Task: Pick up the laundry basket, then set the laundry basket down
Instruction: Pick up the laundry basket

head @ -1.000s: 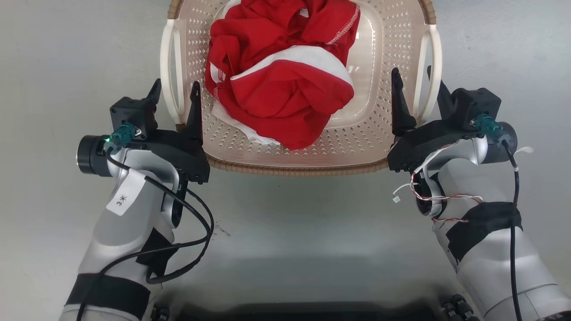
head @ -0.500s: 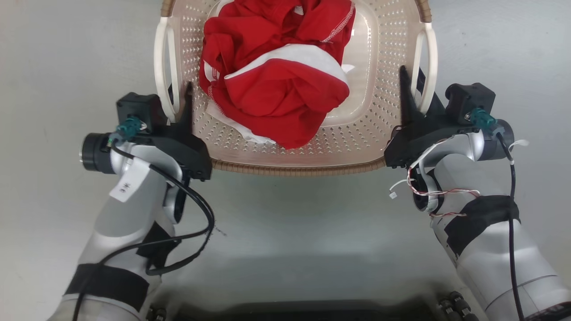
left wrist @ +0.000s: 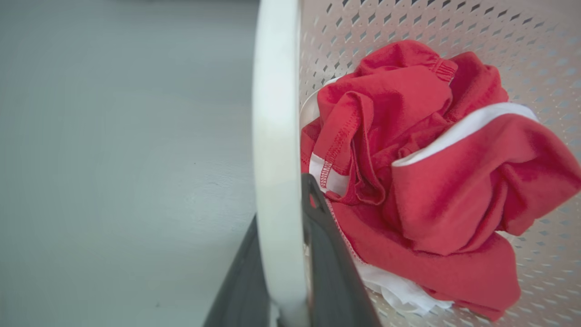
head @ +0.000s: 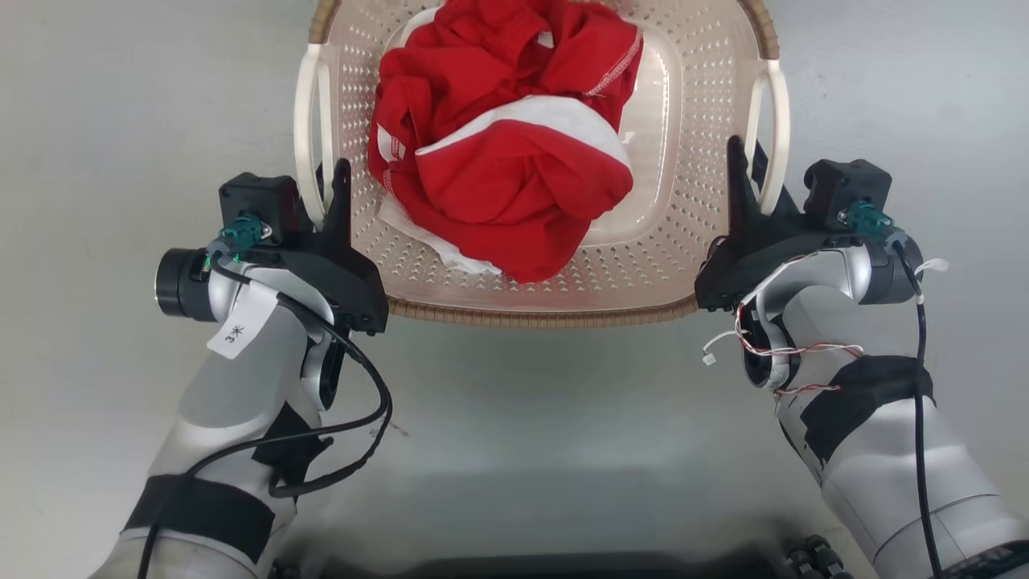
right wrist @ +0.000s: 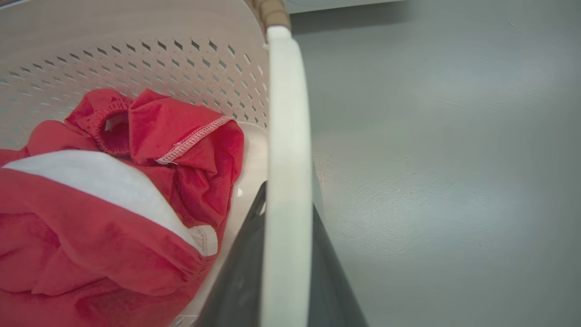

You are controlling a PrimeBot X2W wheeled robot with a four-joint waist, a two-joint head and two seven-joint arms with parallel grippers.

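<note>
A second ago both my claws stood open, one finger on either side of each white handle; now both are closed. My left claw (head: 328, 173) grips the left handle (head: 304, 129) of the laundry basket (head: 539, 315), with one dark finger inside the perforated wall and one outside. My right claw (head: 748, 154) grips the right handle (head: 778, 121) in the same way. In each wrist view the handle bar runs up between the two fingers with no gap showing. The basket is over the grey floor (head: 522, 418) directly ahead of my base, its near brown rim between my two wrists. A crumpled red and white garment (head: 514, 177) lies inside, slightly toward the left-handle side. Over the last half second the basket and both claws have shifted slightly together in the head view. I cannot tell whether this is a first lift or a head movement, nor whether the basket's base has left the floor. Judgement: the grasp is complete on both sides and the lift is the step in hand. Raise both arms evenly, because an uneven rise would tilt the basket.
</note>
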